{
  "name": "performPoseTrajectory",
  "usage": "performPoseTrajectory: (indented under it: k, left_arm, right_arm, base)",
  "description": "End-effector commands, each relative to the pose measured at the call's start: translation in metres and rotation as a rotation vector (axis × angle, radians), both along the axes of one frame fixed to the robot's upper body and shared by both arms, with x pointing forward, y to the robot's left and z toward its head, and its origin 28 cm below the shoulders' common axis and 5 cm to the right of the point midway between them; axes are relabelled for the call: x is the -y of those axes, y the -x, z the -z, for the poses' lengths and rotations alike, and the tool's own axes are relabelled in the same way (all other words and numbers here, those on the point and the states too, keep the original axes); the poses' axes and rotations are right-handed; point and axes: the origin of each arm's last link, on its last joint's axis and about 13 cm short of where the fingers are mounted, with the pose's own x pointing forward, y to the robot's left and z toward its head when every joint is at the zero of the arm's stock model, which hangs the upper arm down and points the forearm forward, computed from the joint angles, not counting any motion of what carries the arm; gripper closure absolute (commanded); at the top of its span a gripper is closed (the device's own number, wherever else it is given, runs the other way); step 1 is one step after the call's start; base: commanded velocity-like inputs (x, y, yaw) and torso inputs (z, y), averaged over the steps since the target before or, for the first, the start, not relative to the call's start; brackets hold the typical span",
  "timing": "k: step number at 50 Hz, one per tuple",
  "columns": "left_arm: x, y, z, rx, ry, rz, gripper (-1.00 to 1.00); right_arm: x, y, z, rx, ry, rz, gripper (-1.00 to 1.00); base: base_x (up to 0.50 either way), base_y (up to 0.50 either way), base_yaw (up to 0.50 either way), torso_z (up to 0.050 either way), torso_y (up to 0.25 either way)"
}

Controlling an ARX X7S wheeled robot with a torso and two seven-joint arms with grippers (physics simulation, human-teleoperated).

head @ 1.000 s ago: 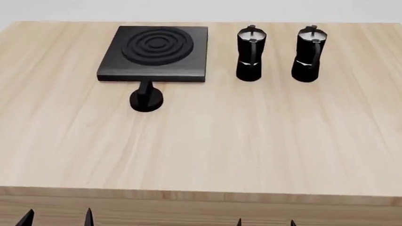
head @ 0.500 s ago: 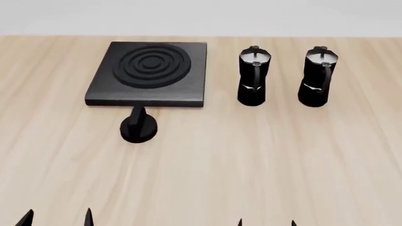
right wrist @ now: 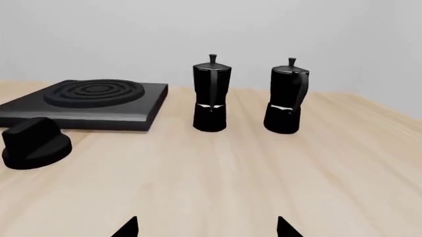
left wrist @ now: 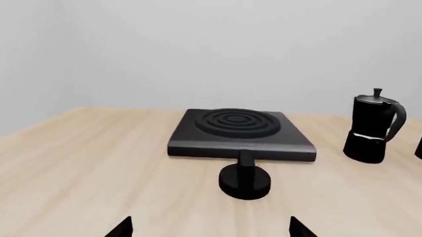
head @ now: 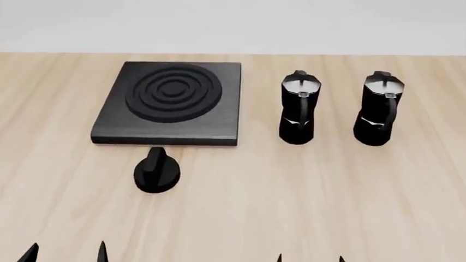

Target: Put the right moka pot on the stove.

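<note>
The right moka pot [head: 378, 109] [right wrist: 287, 97] stands upright on the wooden table, glossy black with a grey lid and its curved handle toward me. A second, identical moka pot [head: 298, 108] [right wrist: 211, 94] [left wrist: 372, 125] stands just left of it. The stove [head: 171, 103] [left wrist: 238, 134] [right wrist: 89, 102], a flat black slab with ringed burner, lies at the far left. My left gripper [head: 66, 253] [left wrist: 209, 231] and right gripper [head: 309, 258] [right wrist: 207, 230] hover low near the table's front, both open and empty, far from the pots.
A separate oval black knob [head: 156, 170] [left wrist: 244, 178] [right wrist: 34, 143] sits on the table just in front of the stove. The light wood table [head: 291, 202] stretches between my grippers and the objects. A plain pale wall stands behind.
The head view has shifted so the stove, knob and both pots sit lower and closer in the frame; the table's front edge is out of view. The objects themselves have not moved.
</note>
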Motion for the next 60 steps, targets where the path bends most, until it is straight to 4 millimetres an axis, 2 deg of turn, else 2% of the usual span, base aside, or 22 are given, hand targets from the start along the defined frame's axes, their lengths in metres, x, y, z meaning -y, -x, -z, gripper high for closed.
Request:
performPoseTrajectory:
  k: [1, 60]
  left_arm:
    - [-0.0002, 0.0001, -0.0003, 0.0, 0.0, 0.0, -1.0]
    - [-0.0004, 0.0003, 0.0004, 0.003, 0.0, -0.007, -1.0]
  right_arm:
    - [-0.0005, -0.0004, 0.0005, -0.004, 0.01, -0.001, -1.0]
    - [-0.0005, -0.0018, 0.0039, -0.012, 0.01, -0.015, -1.0]
  base:
    - [0.11, 0.12, 0.0, 0.0, 0.0]
    - [0.11, 0.1, 0.0, 0.0, 0.0]
